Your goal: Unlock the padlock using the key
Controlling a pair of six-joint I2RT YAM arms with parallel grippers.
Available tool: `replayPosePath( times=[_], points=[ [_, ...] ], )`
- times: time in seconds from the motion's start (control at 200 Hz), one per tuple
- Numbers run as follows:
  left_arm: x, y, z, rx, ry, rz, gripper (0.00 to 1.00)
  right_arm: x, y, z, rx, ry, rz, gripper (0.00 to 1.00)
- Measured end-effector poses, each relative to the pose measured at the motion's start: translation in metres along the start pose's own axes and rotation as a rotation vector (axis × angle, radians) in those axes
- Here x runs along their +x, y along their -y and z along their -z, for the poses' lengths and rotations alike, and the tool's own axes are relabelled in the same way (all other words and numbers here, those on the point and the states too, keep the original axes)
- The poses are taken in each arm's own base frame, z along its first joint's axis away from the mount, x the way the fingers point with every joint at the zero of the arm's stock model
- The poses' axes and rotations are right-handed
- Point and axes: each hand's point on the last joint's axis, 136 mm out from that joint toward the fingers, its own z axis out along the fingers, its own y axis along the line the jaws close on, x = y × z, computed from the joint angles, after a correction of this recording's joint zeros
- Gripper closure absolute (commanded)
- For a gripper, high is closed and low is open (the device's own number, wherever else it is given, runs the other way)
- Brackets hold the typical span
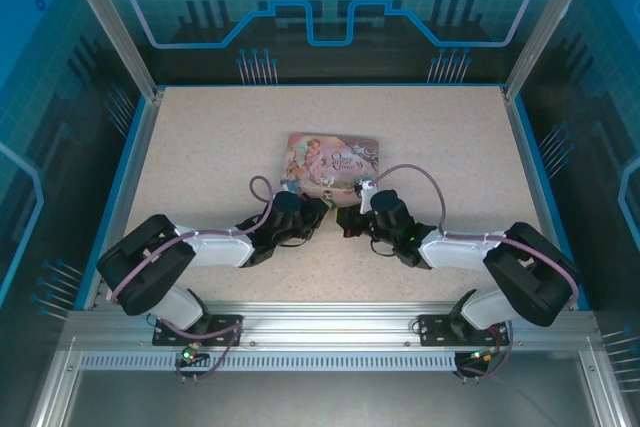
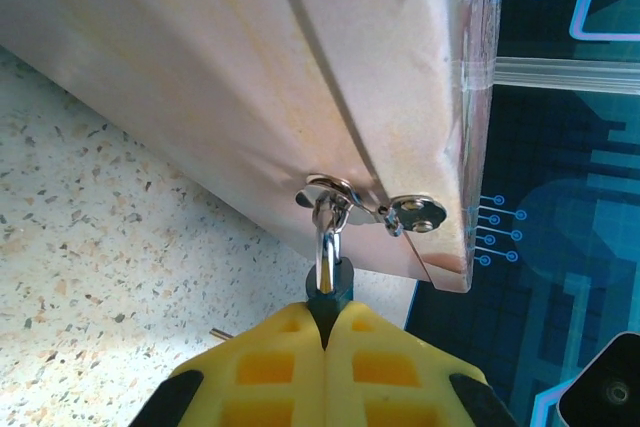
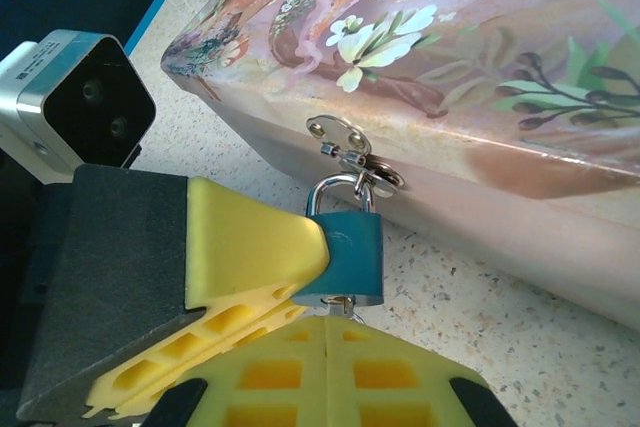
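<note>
The pink box [image 1: 333, 159] lies shut with its inside hidden. The padlock [image 3: 350, 252] hangs through the clasp [image 3: 335, 132] on the box's front. The left gripper [image 2: 325, 327] is clenched on the padlock's body, and the shackle rises just above its fingertips. The right gripper [image 3: 325, 332] sits just beneath the padlock, fingers pinched together on the key [image 3: 345, 301], a sliver of metal touching the padlock's underside.

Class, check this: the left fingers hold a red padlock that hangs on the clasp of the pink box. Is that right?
No. The padlock is blue-teal, not red; the right wrist view shows it. The left fingers do hold it, and it hangs on the clasp of the pink box.
</note>
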Motion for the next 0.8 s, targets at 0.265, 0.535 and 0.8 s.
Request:
replayPosePath(
  times=[0.265,0.535,0.8],
  points=[
    [0.003,0.000,0.000,0.002,-0.010,-0.003,1.00,-0.010,0.014,0.015,0.074,0.033,0.069,0.56],
    [0.001,0.006,0.003,0.017,-0.017,0.004,1.00,-0.015,0.002,0.034,0.120,0.060,0.474,0.24],
    [-0.012,0.015,0.013,0.031,-0.024,0.015,1.00,-0.030,-0.020,0.043,0.240,0.091,0.992,0.18]
  ],
)
